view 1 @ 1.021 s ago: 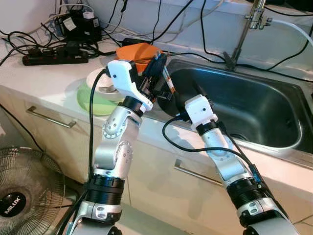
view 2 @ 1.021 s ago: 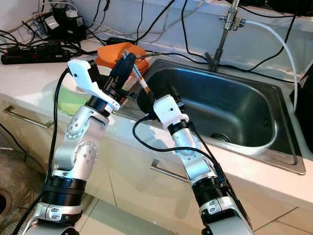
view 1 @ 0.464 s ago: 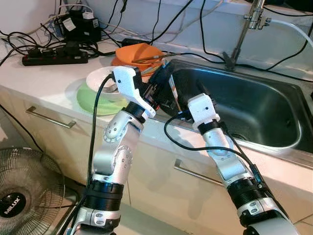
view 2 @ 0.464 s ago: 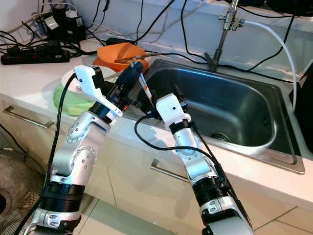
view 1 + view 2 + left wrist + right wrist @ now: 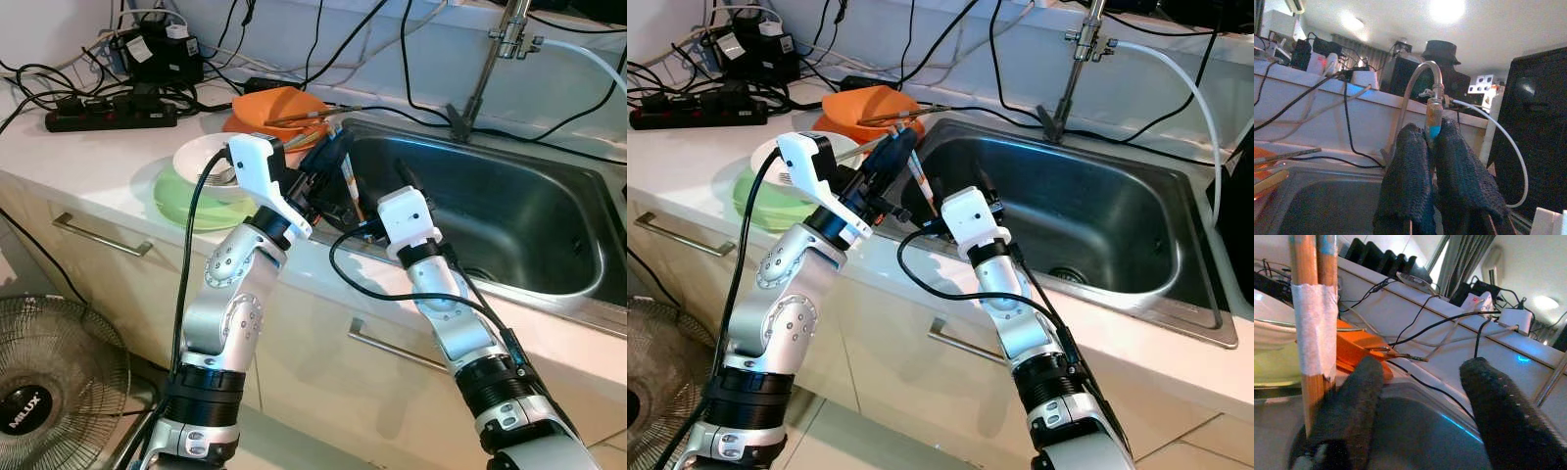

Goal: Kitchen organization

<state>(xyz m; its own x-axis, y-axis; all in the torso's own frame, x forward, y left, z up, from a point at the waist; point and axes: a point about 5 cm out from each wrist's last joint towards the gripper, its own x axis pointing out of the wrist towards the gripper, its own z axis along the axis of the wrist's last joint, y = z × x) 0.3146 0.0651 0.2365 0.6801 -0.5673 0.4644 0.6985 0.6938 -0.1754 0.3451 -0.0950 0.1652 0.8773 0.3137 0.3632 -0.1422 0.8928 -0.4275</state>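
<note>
The left gripper (image 5: 1432, 147) has its jaws clamped on wooden chopsticks (image 5: 1313, 328), bound with white tape, blue-tipped, over the sink (image 5: 509, 211). Right gripper (image 5: 1420, 401) jaws apart beside them.

Brand badge reading "MILUX" at hub centre of floor fan (image 5: 39, 392), standing below worktop (image 5: 78, 157) edge. No other legible markings.

Wooden chopsticks (image 5: 1313, 328) wrapped in a white band with blue tips; orange bowl (image 5: 279, 106); white bowl (image 5: 201, 157) on a green plate (image 5: 181, 201); steel-grey sink (image 5: 509, 211); black fingers (image 5: 1410, 181).
</note>
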